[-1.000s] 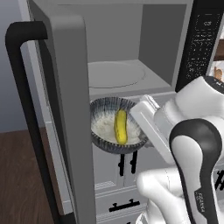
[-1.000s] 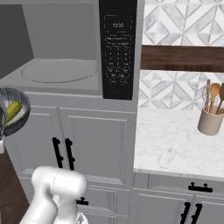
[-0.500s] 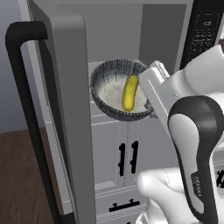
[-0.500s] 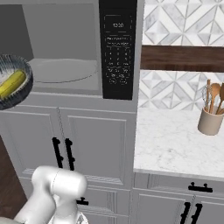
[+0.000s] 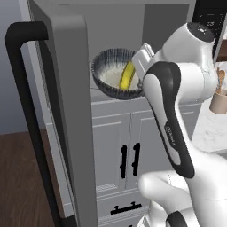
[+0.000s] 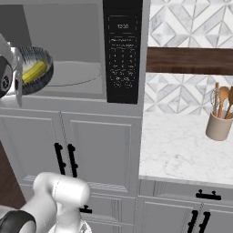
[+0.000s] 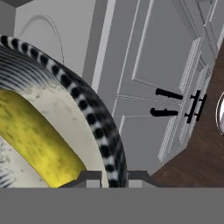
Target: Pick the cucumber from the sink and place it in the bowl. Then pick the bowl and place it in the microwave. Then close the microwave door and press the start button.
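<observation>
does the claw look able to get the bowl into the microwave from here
Probably yes. The microwave door stands wide open, the cavity of the microwave looks bare, and the claw, gripping the rim of the bowl holding the cucumber, is already at the opening.

Gripper (image 7: 107, 178) tips hidden by bowl (image 7: 94, 118) rim; bowl cropped left.

No text can be read with any certainty. The black keypad panel (image 6: 122, 50) of the microwave (image 6: 68, 50) has a small pale display near its top with digits too blurred to make out, and the rows of buttons below it carry faint marks too small to tell. A short dark marking runs along the robot arm (image 5: 170, 133), also too small to read.
</observation>
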Controlling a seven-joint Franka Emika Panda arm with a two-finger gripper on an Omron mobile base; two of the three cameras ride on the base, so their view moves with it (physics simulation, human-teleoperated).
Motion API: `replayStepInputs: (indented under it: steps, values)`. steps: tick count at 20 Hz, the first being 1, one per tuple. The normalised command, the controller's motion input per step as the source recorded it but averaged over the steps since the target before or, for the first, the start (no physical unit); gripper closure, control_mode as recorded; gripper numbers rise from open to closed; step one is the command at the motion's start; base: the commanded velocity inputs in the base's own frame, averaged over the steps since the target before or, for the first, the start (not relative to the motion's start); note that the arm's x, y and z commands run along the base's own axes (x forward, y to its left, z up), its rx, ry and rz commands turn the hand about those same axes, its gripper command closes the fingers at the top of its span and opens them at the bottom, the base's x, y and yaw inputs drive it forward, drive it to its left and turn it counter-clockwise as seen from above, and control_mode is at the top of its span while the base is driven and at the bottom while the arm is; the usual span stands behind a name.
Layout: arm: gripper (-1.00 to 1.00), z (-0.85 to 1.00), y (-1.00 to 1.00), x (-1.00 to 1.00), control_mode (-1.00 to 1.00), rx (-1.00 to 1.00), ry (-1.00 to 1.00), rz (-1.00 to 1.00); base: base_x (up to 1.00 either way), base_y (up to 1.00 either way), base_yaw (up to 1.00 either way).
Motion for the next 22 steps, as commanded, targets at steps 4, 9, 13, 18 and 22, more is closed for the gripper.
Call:
replayStepInputs:
  steps: [4,9,13,18,22]
  values:
    - [1.0,-0.02,0.0,0.96,-1.0,0.0,0.0,0.0,0.0,0.0,0.0]
    - [1.0,-0.16,0.0,0.97,-1.0,0.0,0.0,0.0,0.0,0.0,0.0]
    - [1.0,-0.29,0.0,0.77,-1.0,0.0,0.01,0.0,0.0,0.0,0.0]
    - [1.0,-0.15,0.0,0.55,-1.0,0.0,0.0,0.0,0.0,0.0,0.0]
    - [1.0,-0.1,0.0,0.48,-1.0,0.0,0.0,0.0,0.0,0.0,0.0]
